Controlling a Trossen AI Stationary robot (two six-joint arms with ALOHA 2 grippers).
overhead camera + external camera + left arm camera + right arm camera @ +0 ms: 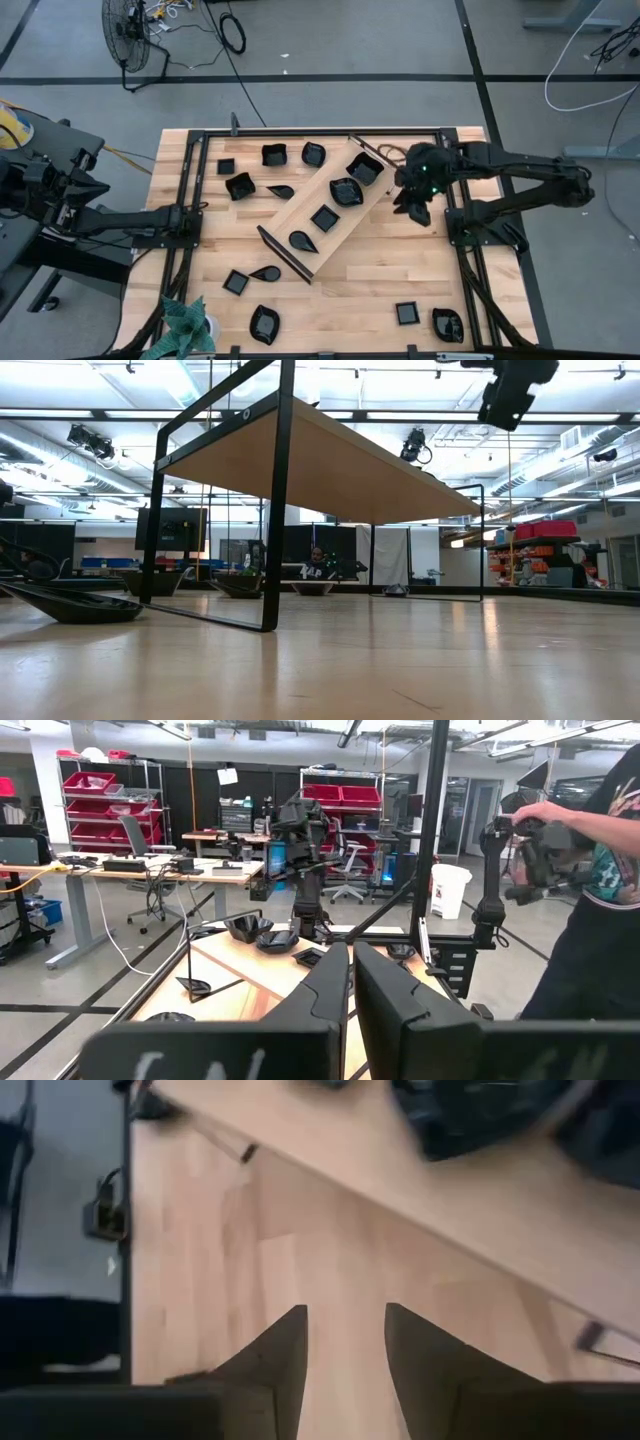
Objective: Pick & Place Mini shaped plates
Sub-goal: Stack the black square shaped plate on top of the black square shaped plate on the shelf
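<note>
Several glossy black mini plates lie scattered on the table in the high view, among them a square one [406, 313] and a leaf-shaped one [265, 324] near the front edge. Others sit in a row on the long light-wood tray [300, 215], such as a wavy-rimmed plate [346, 191]. My right gripper [412, 207] [345, 1335] hangs open and empty above bare table just right of the tray's far end; in the low view it shows high up [508, 400]. My left gripper [192, 213] [350, 960] waits nearly shut at the table's left side.
The tray lies slantwise across the table's middle on black end frames [275, 510]. A black metal frame [190, 170] borders the work area. A green plant-like thing [185, 325] stands at the near left corner. A person [600, 880] stands beyond the table, handling equipment.
</note>
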